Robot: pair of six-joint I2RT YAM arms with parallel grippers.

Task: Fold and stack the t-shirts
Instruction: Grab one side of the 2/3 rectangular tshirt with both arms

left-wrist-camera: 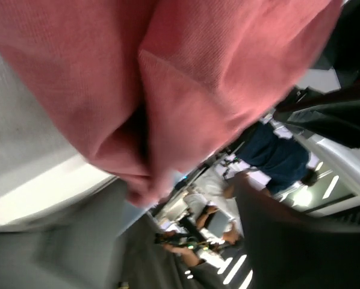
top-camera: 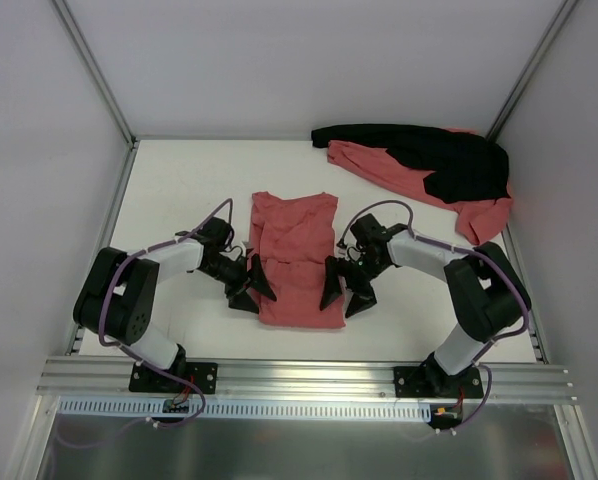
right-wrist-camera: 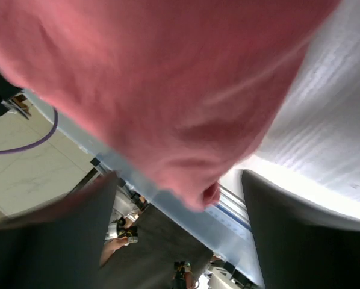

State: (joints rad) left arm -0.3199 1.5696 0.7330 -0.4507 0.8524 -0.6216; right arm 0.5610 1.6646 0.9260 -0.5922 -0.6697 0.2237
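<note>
T-shirt [top-camera: 294,255] | folded, mid-table [top-camera: 179,190], long axis near-to-far | left gripper [top-camera: 252,290] at its near-left edge, right gripper [top-camera: 345,296] at near-right, equally close | both jaws spread, hem between fingers, unpinched

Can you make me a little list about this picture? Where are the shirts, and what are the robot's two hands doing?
middle: a salmon-red t-shirt lies partly folded on the white table
left hand: the left hand is open, at the shirt's near left edge
right hand: the right hand is open, at the shirt's near right edge
far right corner: more salmon-red cloth in a heap, with a black cloth lying over it
folded stack: none to see yet
</note>
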